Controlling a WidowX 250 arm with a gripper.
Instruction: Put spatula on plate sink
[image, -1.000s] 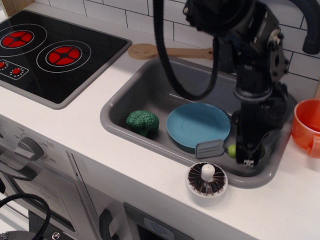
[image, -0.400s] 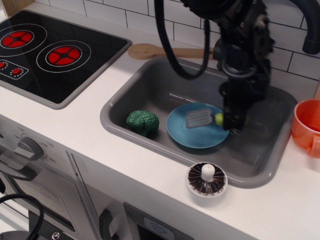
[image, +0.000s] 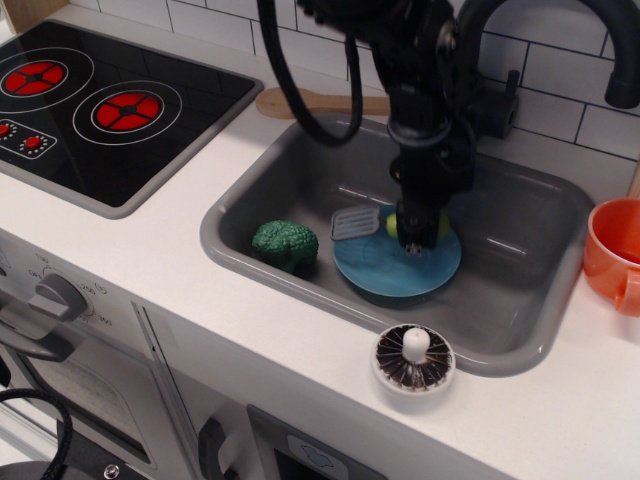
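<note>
Gripping the spatula (image: 368, 222) by its lime-green handle, the end effector (image: 414, 232) hangs over the blue plate (image: 397, 268) inside the sink (image: 515, 300). Grey slotted blade sticks out left past the plate rim, toward the broccoli toy (image: 285, 243).

This is a child's play kitchen rather than a real one: a white desk holds a grey moulded sink (image: 260, 200) with a black curved faucet (image: 560, 20), and beside it sits a black printed hob (image: 100, 110) with 2 red burner rings. White tile (image: 560, 75) lines the back wall, where a wooden spoon (image: 300, 102) lies. Knobs and an oven-door handle (image: 40, 310) mark the front, and toy broccoli (image: 284, 243) and a blue plate (image: 385, 270) lie in the basin.
</note>
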